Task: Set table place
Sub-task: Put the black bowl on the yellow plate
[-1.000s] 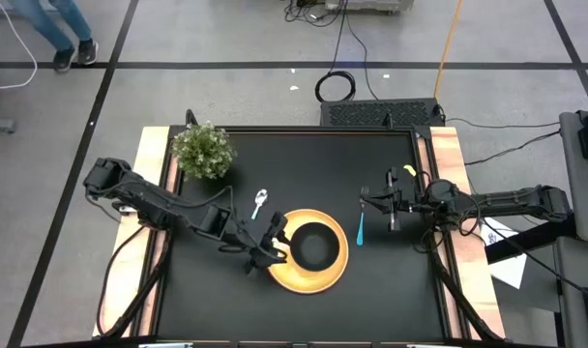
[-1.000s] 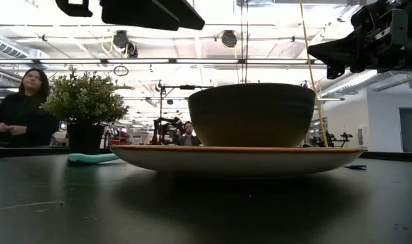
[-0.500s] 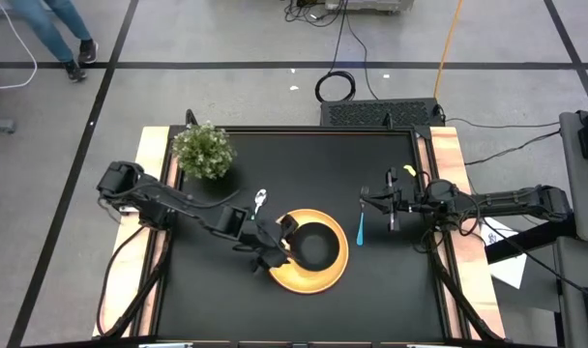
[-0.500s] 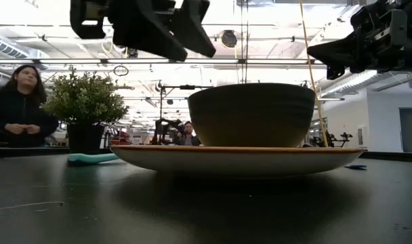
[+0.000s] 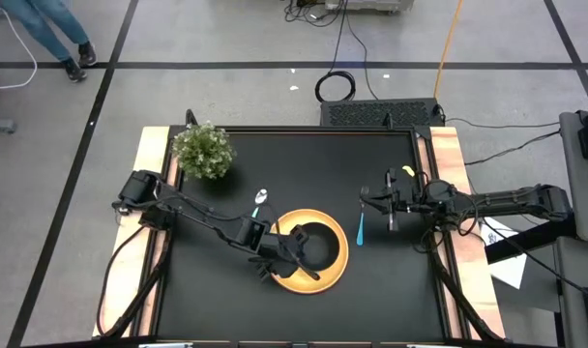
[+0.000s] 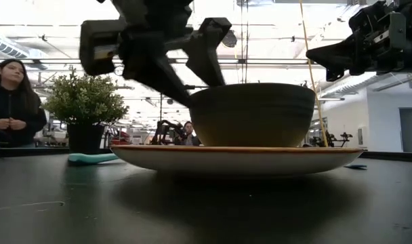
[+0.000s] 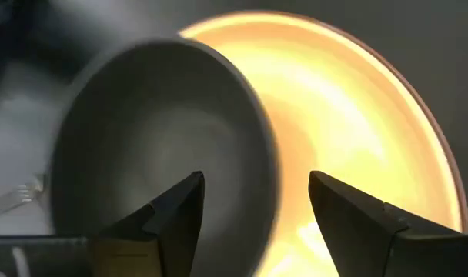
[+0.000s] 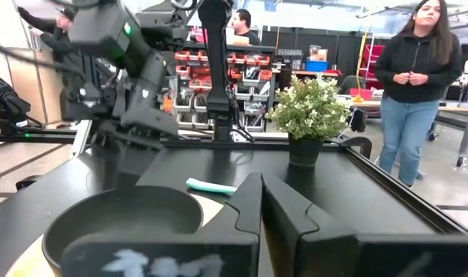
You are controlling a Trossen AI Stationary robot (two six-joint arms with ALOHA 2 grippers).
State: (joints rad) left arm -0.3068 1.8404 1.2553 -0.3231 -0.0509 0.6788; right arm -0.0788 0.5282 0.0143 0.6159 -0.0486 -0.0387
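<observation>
Black table (image 5: 371, 280), plant (image 5: 203, 150) at far-left corner. Yellow plate (image 5: 325, 276) mid-table, black bowl (image 5: 313, 246) sitting on it. Left gripper (image 5: 290, 253) over the bowl's left rim, jaws wide, rim between them, not gripping. Right gripper (image 5: 365, 202) parked near right edge, jaws closed, empty. Teal-handled utensil (image 5: 360, 230) right of plate, spoon (image 5: 259, 201) to its upper left.

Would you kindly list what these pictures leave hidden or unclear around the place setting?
- Metal fork with teal handle: its tines are too small in the high view; in the low view the round yellow plate hides all but its tip.
- Small black bowl: in the high view the open left tool covers one side of its rim.
- Whether that tool touches the bowl: unclear in every view.
</observation>
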